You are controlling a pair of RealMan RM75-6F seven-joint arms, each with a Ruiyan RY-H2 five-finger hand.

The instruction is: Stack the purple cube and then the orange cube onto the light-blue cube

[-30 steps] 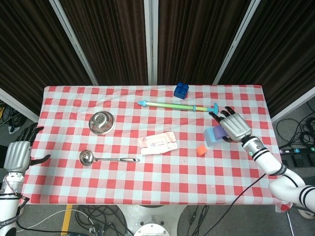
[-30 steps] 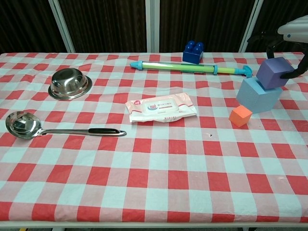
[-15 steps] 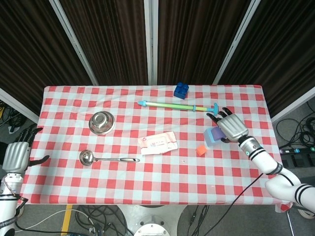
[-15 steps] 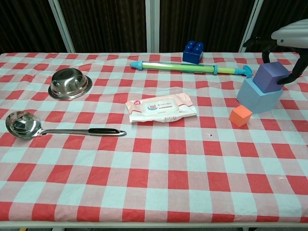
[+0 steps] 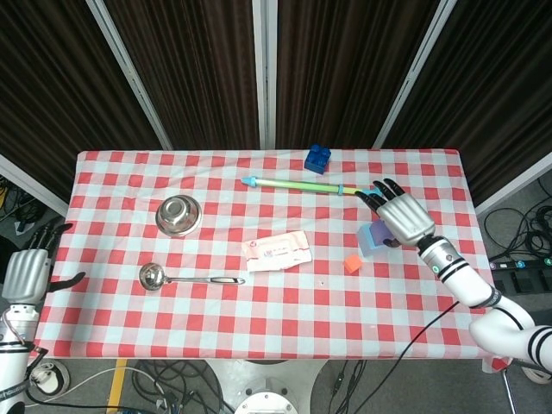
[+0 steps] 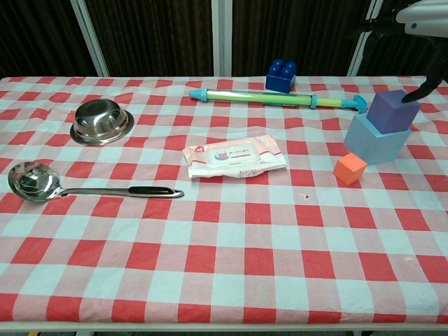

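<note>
The purple cube sits on top of the light-blue cube at the right of the table, turned a little askew on it. The small orange cube lies on the cloth just in front-left of that stack. My right hand hovers over the stack with its fingers spread and nothing in it. In the chest view only the underside of my right hand shows at the top right, with a dark fingertip hanging close beside the purple cube's upper right corner. My left hand is open beyond the table's left edge.
A long green and blue toy tube lies across the back, just behind the stack, with a dark-blue toy brick behind it. A wipes pack lies mid-table. A steel bowl and a ladle lie on the left.
My right hand has let go of the purple cube and risen above it. The cube has settled lower onto the light-blue cube. My left hand has barely moved.
</note>
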